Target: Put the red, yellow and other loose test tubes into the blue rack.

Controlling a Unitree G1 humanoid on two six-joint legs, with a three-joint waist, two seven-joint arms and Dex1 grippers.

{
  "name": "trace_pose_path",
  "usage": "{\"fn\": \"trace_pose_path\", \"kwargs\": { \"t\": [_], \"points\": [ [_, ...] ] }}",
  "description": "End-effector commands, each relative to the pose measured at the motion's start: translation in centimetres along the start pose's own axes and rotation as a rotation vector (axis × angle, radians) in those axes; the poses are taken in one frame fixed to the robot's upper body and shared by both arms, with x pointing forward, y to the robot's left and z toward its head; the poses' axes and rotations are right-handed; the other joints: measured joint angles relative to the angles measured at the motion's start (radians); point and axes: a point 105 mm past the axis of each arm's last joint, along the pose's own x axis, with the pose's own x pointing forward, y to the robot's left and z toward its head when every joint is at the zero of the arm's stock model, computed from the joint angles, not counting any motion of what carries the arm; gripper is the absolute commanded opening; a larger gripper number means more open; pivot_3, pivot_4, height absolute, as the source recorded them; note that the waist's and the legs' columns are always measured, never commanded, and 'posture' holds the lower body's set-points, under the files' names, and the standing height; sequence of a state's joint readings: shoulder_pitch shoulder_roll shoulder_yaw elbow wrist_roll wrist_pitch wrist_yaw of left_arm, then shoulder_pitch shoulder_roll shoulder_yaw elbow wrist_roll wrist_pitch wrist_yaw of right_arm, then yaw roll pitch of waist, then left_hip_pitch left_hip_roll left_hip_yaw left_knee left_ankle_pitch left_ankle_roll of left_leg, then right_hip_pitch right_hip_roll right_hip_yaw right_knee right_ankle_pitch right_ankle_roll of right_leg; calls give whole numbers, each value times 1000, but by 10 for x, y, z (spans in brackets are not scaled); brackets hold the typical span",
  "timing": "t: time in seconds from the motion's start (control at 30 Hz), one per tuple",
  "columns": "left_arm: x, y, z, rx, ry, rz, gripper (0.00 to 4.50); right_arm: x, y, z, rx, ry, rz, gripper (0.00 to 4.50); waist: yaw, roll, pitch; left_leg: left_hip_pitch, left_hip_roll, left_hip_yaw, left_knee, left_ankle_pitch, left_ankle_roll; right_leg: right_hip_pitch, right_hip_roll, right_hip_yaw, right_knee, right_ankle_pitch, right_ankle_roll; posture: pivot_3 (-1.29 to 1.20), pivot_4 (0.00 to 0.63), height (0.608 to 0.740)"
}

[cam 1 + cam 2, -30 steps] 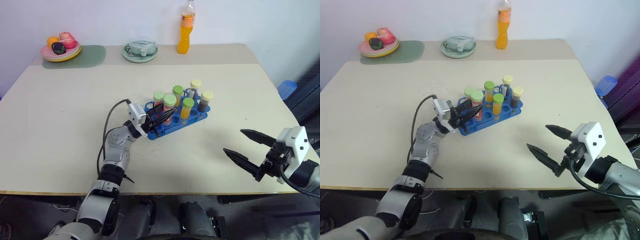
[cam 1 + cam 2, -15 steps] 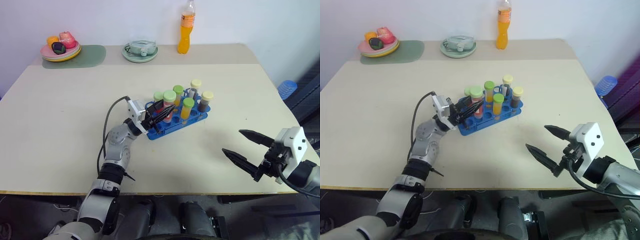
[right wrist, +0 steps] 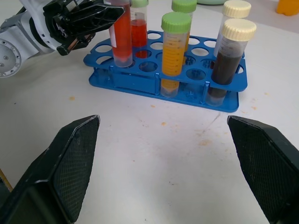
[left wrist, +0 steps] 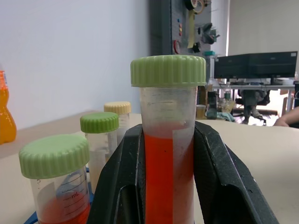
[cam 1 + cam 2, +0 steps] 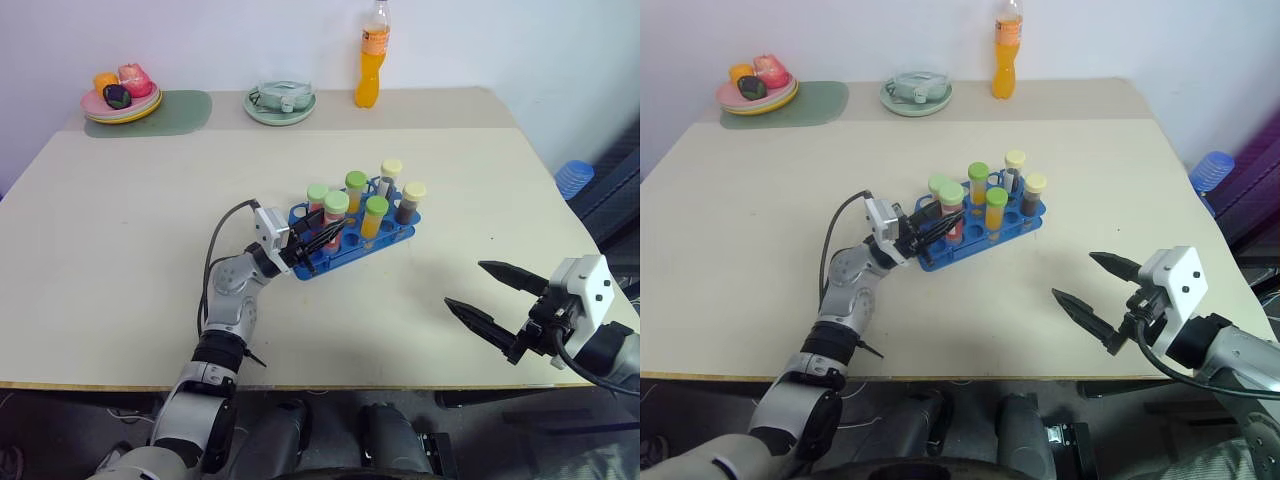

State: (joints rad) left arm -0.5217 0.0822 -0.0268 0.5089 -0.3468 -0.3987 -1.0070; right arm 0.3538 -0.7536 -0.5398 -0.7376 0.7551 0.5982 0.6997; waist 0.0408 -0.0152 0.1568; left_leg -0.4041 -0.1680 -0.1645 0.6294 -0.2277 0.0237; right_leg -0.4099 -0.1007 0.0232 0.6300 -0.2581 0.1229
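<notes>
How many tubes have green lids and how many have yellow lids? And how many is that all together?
Green-lid tubes: 4, one of them held by the left gripper
Pale yellow-lid tubes: 2
Total: 6 tubes
</notes>
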Motion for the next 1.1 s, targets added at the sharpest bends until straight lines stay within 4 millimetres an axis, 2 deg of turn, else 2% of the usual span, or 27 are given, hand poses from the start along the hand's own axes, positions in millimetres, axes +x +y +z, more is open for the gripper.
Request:
{"fn": "trace_pose_path", "kwargs": {
  "t": [0.03,0.53,0.7,1.1],
  "points": [
    [-4,-6,-7,-14,38,-41,774,-1,2,6,-18,-28,-5,4500,1,0,0,0,0,0,0,0,0,0,0,0,0,0,0,0,150,740],
    [7,-21,3,-14,50,-107,774,-4,5,7,-7,-13,3,4500,1,0,0,0,0,0,0,0,0,0,0,0,0,0,0,0,150,740],
    [4,-7,1,28,80,-27,774,-2,5,8,-6,-11,10,4500,1,0,0,0,0,0,0,0,0,0,0,0,0,0,0,0,150,740],
    [3,6,-10,66,109,38,774,-1,4,7,-1,-12,17,4500,1,0,0,0,0,0,0,0,0,1,0,0,0,0,0,0,150,740]
  ]
}}
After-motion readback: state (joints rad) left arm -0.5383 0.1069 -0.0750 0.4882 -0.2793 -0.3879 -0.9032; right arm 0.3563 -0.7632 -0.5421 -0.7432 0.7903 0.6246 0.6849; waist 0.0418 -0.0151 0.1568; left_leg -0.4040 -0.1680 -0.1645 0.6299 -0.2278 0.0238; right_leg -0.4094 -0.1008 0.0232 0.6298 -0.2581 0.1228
